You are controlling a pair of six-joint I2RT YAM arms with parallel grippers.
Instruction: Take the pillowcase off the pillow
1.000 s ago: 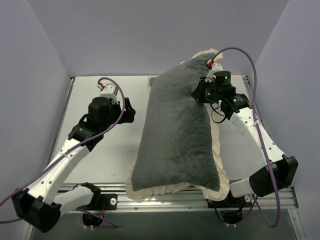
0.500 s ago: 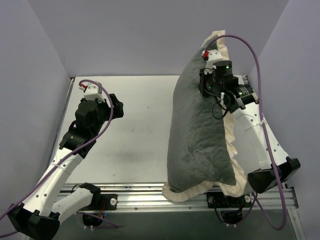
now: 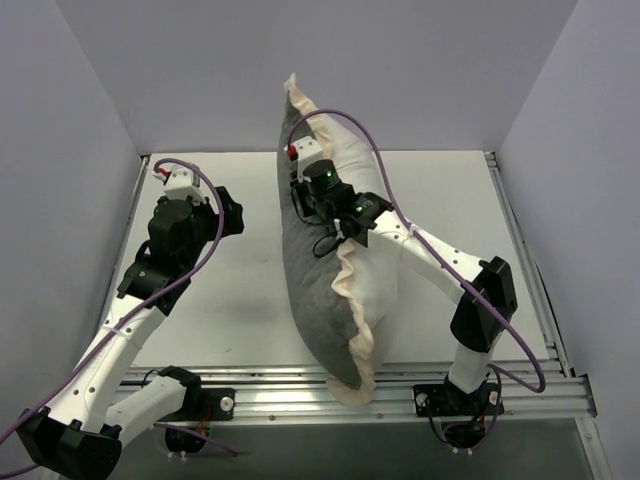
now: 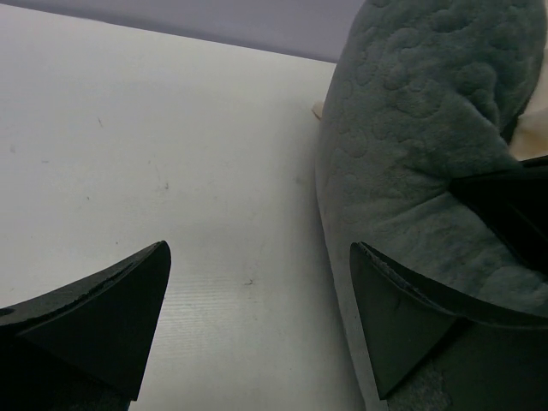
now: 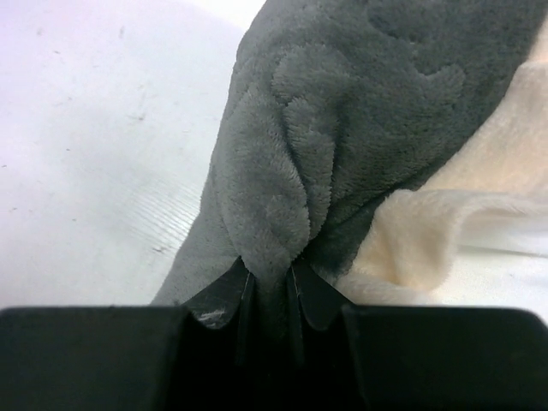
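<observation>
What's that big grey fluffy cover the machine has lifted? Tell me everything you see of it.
The pillowcase is a large plush cover. One face is dark grey and fuzzy, the other is pale cream, and a ruffled cream frill runs along its edge. It looks stuffed and stands on edge, tilted, with its lower end down at the near edge of the table and a frilled corner pointing up. The right hand is shut on a pinched fold of grey fabric near the top.
</observation>
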